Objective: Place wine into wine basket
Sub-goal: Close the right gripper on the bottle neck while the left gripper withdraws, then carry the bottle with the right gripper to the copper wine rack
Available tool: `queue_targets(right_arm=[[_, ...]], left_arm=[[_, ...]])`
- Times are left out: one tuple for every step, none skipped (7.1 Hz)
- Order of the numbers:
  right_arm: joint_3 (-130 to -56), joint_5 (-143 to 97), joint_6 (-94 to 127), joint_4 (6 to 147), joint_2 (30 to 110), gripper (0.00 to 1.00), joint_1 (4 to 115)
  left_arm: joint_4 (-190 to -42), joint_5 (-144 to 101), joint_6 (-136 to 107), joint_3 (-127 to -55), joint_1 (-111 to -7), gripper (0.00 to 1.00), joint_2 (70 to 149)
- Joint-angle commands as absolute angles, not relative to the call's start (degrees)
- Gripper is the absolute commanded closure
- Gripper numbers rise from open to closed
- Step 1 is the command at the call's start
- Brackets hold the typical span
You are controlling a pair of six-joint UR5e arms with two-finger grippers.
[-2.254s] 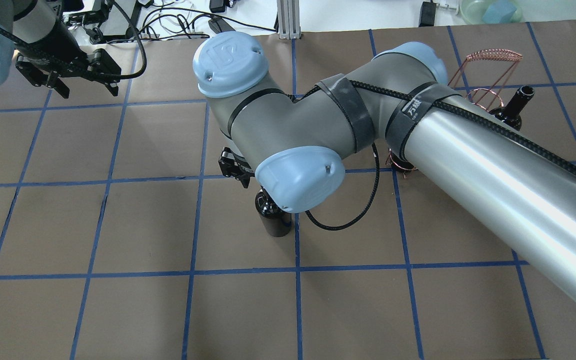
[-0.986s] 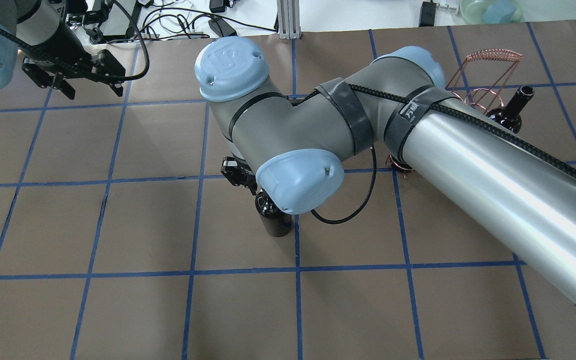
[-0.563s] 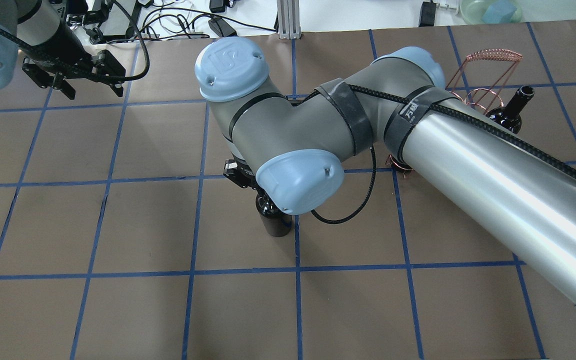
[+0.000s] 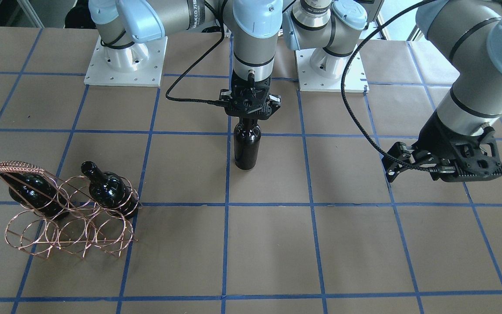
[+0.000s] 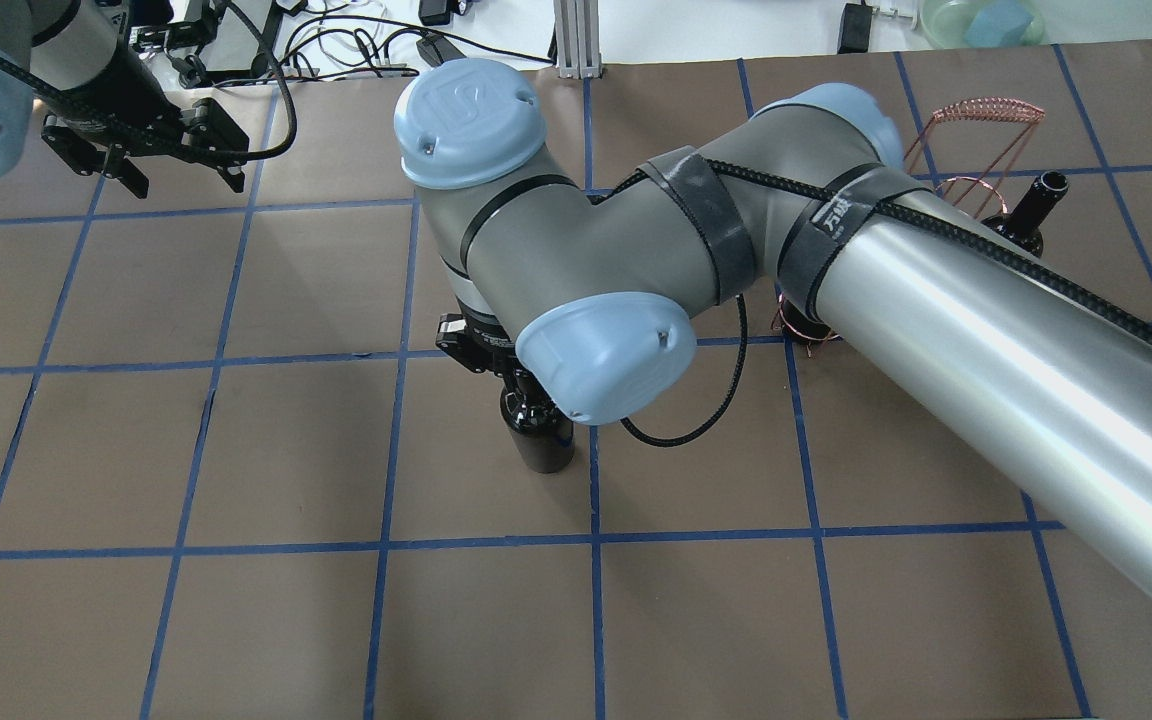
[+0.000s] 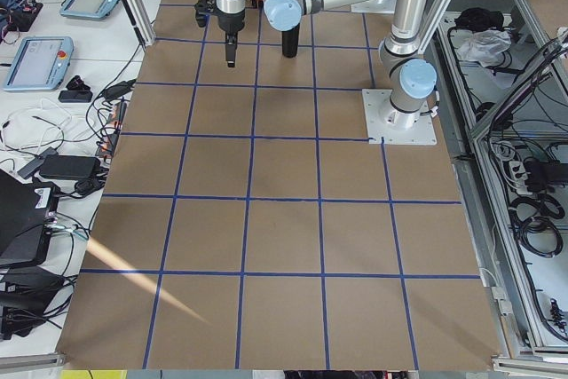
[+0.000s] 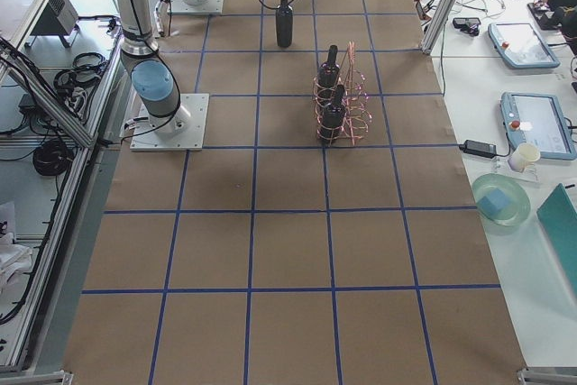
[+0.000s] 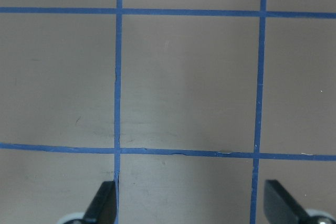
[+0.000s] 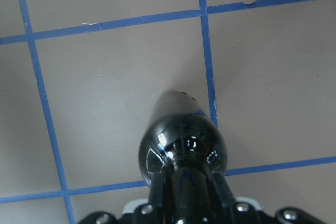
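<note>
Glossy, heavy-looking and breakable, the wine [image 4: 247,146] is upright near the middle of the bench [image 4: 277,244], toward the robot's edge, its slim neck, probably the surest hold, pinched by the right gripper [image 4: 250,117], while the left gripper [image 8: 191,205] hangs spread and empty.

A bottle [image 4: 246,146] is standing upright at the table's [image 4: 277,244] middle, its neck between the right gripper's [image 4: 249,114] fingers [image 9: 223,195]. The basket [image 4: 13,166] is sitting well apart toward the robot's right, holding two other bottles [image 4: 108,188].

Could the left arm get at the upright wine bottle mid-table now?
Probably not: the right gripper clamps the wine bottle by its neck from above, and the open left gripper hovers well aside.
</note>
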State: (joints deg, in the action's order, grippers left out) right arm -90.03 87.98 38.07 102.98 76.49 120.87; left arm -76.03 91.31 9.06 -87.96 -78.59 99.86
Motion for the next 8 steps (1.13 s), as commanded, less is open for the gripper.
queue_targets(right_arm=[[-89.6, 88.2, 33.0, 103.0, 79.8, 1.0, 118.1], [-89.6, 88.7, 30.5, 100.7, 82.9, 1.0, 114.6], [-89.6, 89.0, 29.6, 97.3, 86.8, 1.0, 111.0], [-89.6, 89.2, 26.2, 95.1, 89.7, 1.0, 107.2], [-89.6, 91.1, 20.4, 91.6, 91.9, 1.0, 103.1], [-89.6, 92.3, 14.6, 89.2, 93.7, 1.0, 99.3], [-89.9, 92.4, 8.1, 89.1, 94.0, 1.0, 95.5], [-89.9, 92.4, 0.5, 89.8, 94.0, 1.0, 90.0]], left_arm=[[-76.0, 91.3, 9.1, -88.1, -78.6, 0.0, 99.9], [-76.0, 91.2, 9.1, -88.1, -78.6, 0.0, 100.0], [-75.9, 91.2, 9.0, -88.0, -78.6, 0.0, 100.0], [-76.0, 91.1, 9.0, -88.0, -78.6, 0.0, 100.0], [-76.0, 91.1, 9.0, -88.0, -78.6, 0.0, 100.0], [-76.0, 91.1, 9.0, -88.0, -78.6, 0.0, 100.0], [-76.0, 91.2, 9.0, -88.0, -78.6, 0.0, 100.0], [-76.0, 91.1, 9.0, -88.0, -78.6, 0.0, 100.1]])
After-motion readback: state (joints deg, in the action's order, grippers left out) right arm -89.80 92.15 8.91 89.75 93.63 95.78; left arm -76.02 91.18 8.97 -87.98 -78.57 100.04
